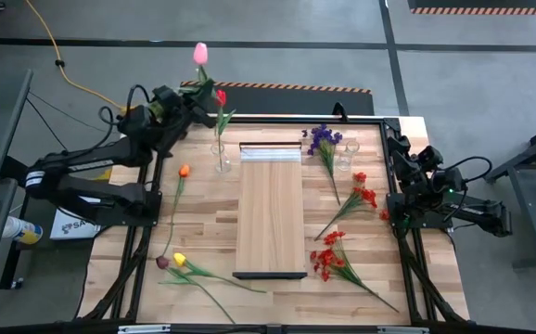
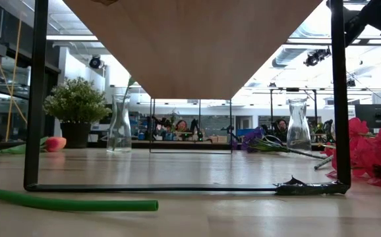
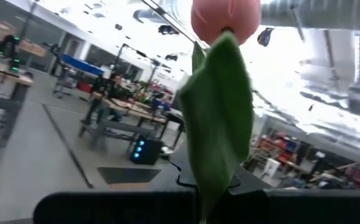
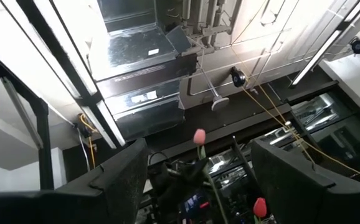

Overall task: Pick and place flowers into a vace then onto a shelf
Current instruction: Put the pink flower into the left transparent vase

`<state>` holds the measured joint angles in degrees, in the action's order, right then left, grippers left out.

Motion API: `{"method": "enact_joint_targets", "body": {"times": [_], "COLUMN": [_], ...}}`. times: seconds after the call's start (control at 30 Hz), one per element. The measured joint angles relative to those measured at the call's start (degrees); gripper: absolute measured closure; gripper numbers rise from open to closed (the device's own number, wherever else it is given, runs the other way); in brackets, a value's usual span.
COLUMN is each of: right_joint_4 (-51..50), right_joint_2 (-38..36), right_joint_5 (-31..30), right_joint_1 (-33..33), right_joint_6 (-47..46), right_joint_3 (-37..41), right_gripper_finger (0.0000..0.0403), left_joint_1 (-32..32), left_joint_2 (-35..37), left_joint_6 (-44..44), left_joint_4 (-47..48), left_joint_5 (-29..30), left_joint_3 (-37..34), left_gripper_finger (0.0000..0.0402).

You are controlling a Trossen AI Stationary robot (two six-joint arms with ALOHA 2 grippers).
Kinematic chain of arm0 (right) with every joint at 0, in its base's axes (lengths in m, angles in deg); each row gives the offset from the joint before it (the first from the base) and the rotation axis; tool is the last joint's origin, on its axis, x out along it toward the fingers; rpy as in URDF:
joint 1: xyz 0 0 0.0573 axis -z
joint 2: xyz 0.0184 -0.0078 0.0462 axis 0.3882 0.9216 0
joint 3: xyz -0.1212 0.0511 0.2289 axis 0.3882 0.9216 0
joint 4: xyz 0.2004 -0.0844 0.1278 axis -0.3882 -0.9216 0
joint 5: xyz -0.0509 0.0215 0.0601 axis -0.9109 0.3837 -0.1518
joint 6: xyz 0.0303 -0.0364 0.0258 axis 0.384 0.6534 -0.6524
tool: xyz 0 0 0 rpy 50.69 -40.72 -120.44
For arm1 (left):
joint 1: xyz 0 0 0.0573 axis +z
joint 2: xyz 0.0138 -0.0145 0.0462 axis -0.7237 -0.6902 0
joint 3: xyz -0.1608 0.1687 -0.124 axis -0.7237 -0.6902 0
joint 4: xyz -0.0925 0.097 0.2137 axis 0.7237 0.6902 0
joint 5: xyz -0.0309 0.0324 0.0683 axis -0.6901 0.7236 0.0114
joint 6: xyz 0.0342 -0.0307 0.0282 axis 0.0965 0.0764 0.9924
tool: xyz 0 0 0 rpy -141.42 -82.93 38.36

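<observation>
My left gripper (image 1: 197, 96) is over the table's far left corner, shut on a pink tulip (image 1: 200, 53) that is held off the table. In the left wrist view its bloom (image 3: 225, 18) and broad green leaf (image 3: 220, 118) rise past the fingers. Beside it a red tulip (image 1: 220, 96) stands with its stem in a glass vase (image 1: 222, 155). Orange (image 1: 184, 171), yellow (image 1: 179, 259) and dark purple (image 1: 162, 263) tulips lie left of the shelf (image 1: 270, 209). My right gripper (image 4: 208, 186) is open and waits at the table's right edge. My left gripper holds the pink tulip high on its stem, where the leaf's base (image 3: 208, 198) runs down between the shut fingers; the leaf hides the stem itself. The flower is lifted clear and points away from the fingers, bloom outermost.
A second, empty vase (image 1: 347, 153) stands right of the shelf beside a purple sprig (image 1: 324, 139). Red sprays (image 1: 361, 195) (image 1: 333, 260) lie on the right side of the table. A potted plant (image 2: 77, 105) stands on the table at its far left corner, and people sit far behind.
</observation>
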<state>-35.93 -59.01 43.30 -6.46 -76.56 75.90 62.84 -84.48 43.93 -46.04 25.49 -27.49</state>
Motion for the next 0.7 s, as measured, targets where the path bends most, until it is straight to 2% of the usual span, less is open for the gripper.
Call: {"method": "enact_joint_targets", "body": {"times": [0.3, 0.57, 0.7], "right_joint_4": [0.0, 0.0, 0.0], "right_joint_2": [0.0, 0.0, 0.0], "right_joint_5": [-0.01, -0.36, -1.89], "right_joint_1": [0.0, 0.0, 0.0], "right_joint_6": [0.28, 1.22, 1.27], "right_joint_3": [0.0, 0.0, 0.02], "right_gripper_finger": [0.0131, 0.0131, 0.0132], "left_joint_1": [0.75, 0.77, 0.77], "left_joint_2": [1.44, 10.14, 15.05], "left_joint_6": [-0.08, 0.79, 0.35], "left_joint_4": [-2.51, -19.99, -20.16], "left_joint_5": [-8.29, -9.53, -8.36], "left_joint_3": [-1.78, -18.22, -24.01], "left_gripper_finger": [0.037, 0.037, 0.037]}}
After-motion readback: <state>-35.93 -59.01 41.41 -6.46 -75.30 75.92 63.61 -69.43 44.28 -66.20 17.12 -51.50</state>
